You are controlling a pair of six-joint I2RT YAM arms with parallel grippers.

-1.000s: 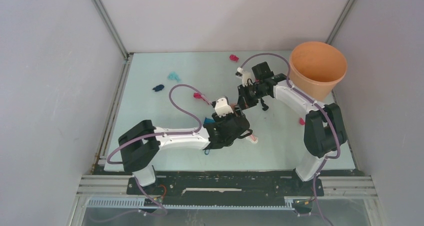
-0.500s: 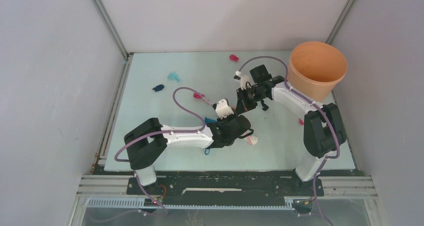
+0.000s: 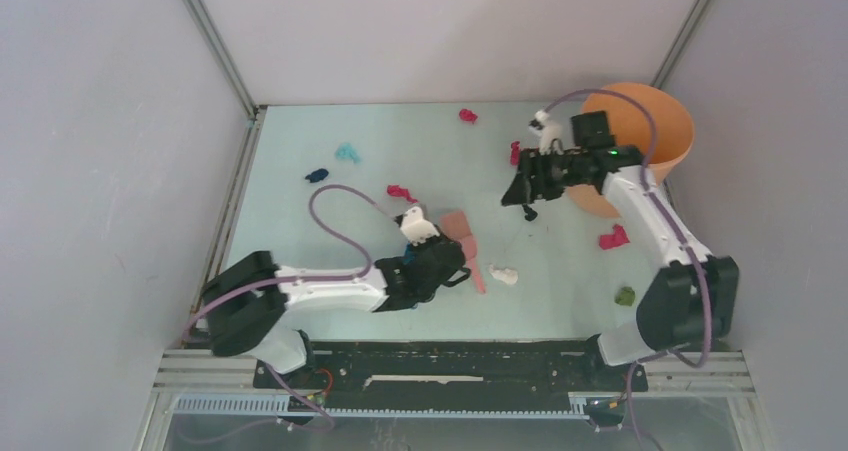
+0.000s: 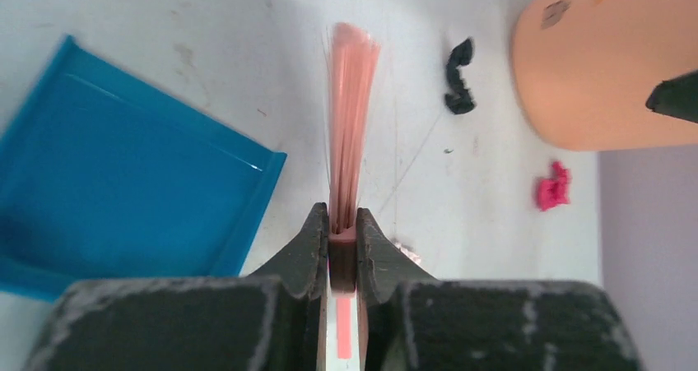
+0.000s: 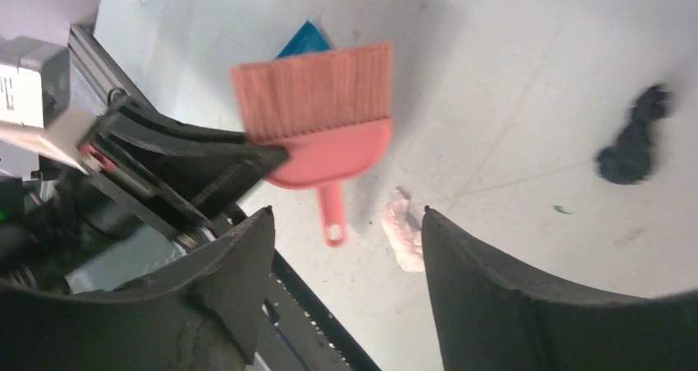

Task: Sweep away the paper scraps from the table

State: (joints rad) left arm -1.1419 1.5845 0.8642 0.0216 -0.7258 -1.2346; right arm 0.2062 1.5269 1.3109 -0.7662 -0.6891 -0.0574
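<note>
My left gripper [image 4: 342, 220] is shut on the side of the pink brush [image 4: 354, 108], which I see edge-on between the jaws. From above, that gripper [image 3: 453, 253] sits at the table's [image 3: 300, 231] near middle, the brush [image 3: 461, 229] flat beside it. My right gripper [image 3: 524, 189] hangs open and empty above the table; its wrist view shows the jaws [image 5: 346, 216] wide apart over the brush [image 5: 325, 112] and a white scrap [image 5: 403, 238]. Paper scraps lie scattered: white [image 3: 503, 274], dark [image 3: 530, 212], magenta [image 3: 612, 237], olive [image 3: 625, 295], teal [image 3: 347, 152].
A blue dustpan [image 4: 123, 198] lies left of the brush, mostly hidden under the left arm from above. An orange bucket [image 3: 650, 121] stands at the far right corner. More scraps lie at the far side: navy [image 3: 316, 175] and magenta [image 3: 467, 115]. Grey walls enclose the table.
My left gripper has closed on the brush and shifted left. My right gripper has opened and drawn back toward the bucket, uncovering scraps at the right.
</note>
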